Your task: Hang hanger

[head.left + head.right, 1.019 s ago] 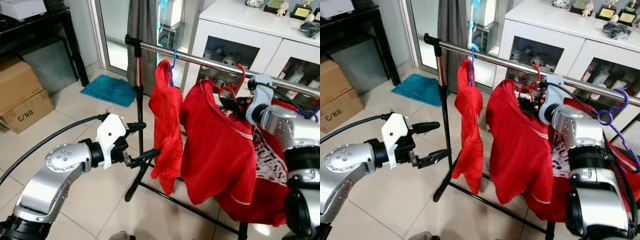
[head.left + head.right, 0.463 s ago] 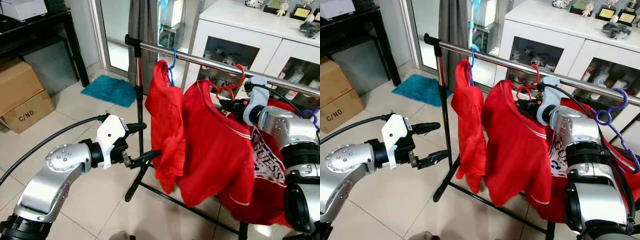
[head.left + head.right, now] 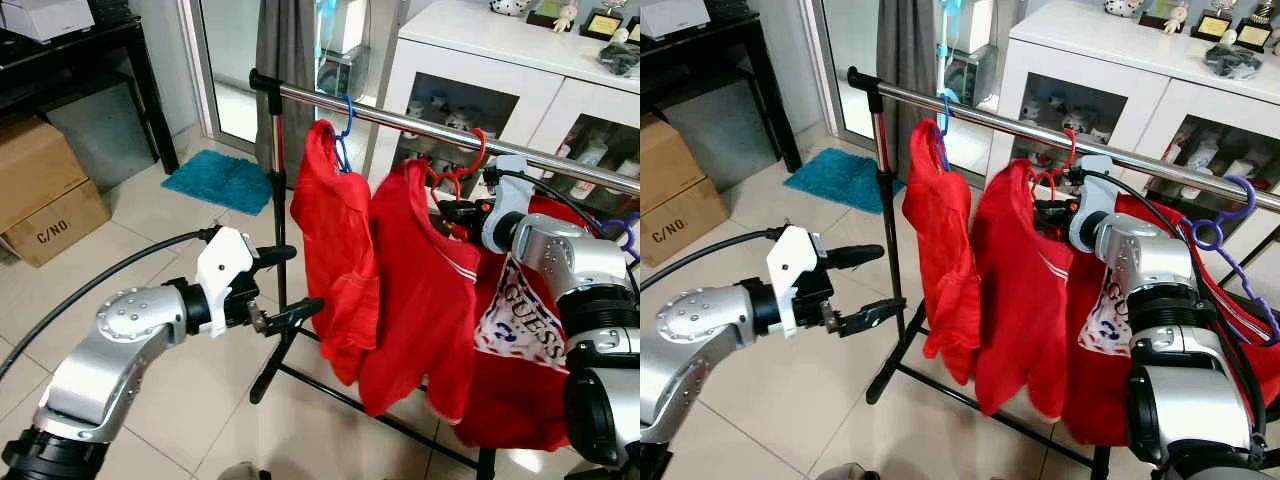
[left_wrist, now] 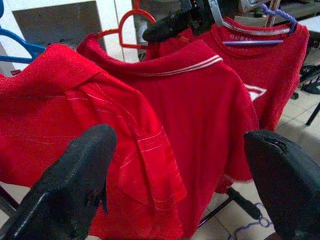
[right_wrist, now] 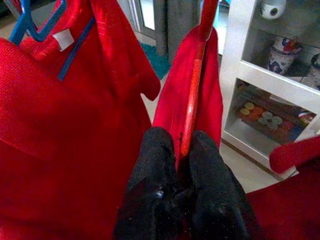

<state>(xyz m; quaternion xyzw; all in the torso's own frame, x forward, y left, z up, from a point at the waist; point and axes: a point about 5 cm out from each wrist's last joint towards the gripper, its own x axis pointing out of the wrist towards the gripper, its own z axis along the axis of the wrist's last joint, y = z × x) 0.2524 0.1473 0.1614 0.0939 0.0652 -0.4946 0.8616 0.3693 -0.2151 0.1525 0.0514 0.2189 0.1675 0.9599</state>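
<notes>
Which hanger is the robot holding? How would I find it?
Look along the silver clothes rail to the three red shirts. The middle red shirt hangs on the red hanger, pinched by the right gripper. Its neighbours are the blue hanger on the left and the purple hanger on the right.

Glossy metal rail [image 3: 400, 117], plastic hanger [image 3: 458, 172], matt cloth shirts [image 3: 420, 290] (ribbed)

Chrome garment rail [image 3: 400, 117] runs from 10 o'clock toward 3 o'clock. Hooked on it: blue hanger [image 3: 345, 130] with red shirt [image 3: 335, 260], red hanger [image 3: 462, 170] with red polo [image 3: 425, 300], purple hanger [image 3: 1225, 225].
</notes>
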